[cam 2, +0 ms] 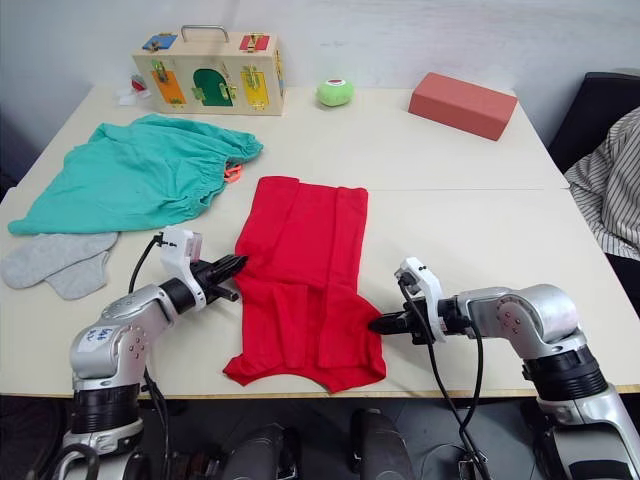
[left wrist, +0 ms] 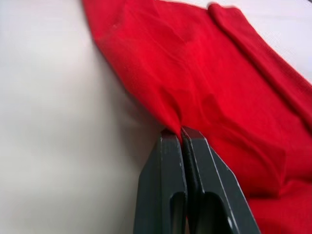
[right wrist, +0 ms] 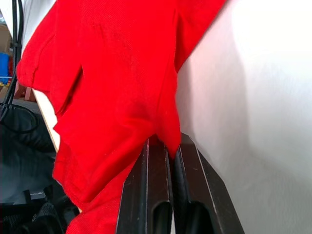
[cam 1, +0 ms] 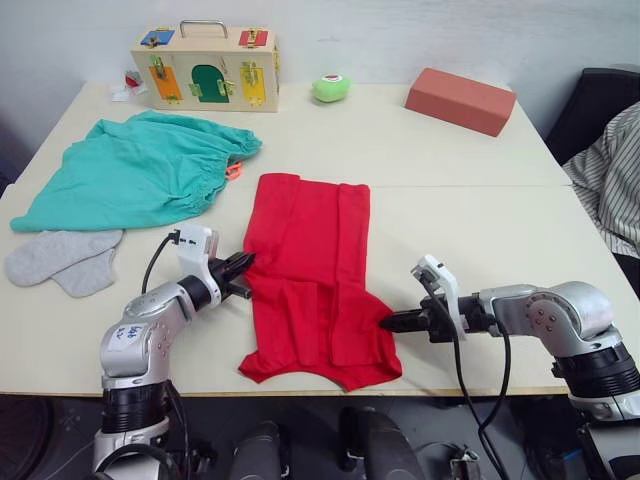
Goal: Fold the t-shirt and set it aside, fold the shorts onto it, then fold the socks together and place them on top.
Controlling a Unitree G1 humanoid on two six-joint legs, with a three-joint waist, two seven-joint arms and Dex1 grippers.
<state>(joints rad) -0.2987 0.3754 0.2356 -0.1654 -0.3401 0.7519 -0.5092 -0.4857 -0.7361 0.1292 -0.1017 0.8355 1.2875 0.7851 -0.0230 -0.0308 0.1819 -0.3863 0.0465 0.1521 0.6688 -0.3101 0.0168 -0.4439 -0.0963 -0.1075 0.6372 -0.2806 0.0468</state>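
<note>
The red t-shirt [cam 1: 312, 270] lies in the middle of the table, its sides folded in to make a long strip reaching the front edge. My left gripper [cam 1: 245, 264] is shut on the t-shirt's left edge [left wrist: 171, 122]. At the shirt's lower right edge [right wrist: 168, 136], my right gripper [cam 1: 388, 322] is shut on the cloth. The teal shorts [cam 1: 140, 165] lie spread at the back left, their orange drawstring [cam 1: 234, 171] showing. In front of the shorts, at the left edge, lie the grey socks [cam 1: 65, 258], overlapping each other.
A wooden latch box [cam 1: 205, 66] stands at the back left, with a green ball [cam 1: 331, 88] and a salmon-red block [cam 1: 460, 100] to its right. A person's striped sleeve [cam 1: 610, 175] shows past the table's right edge. Bare tabletop [cam 1: 480, 230] lies right of the shirt.
</note>
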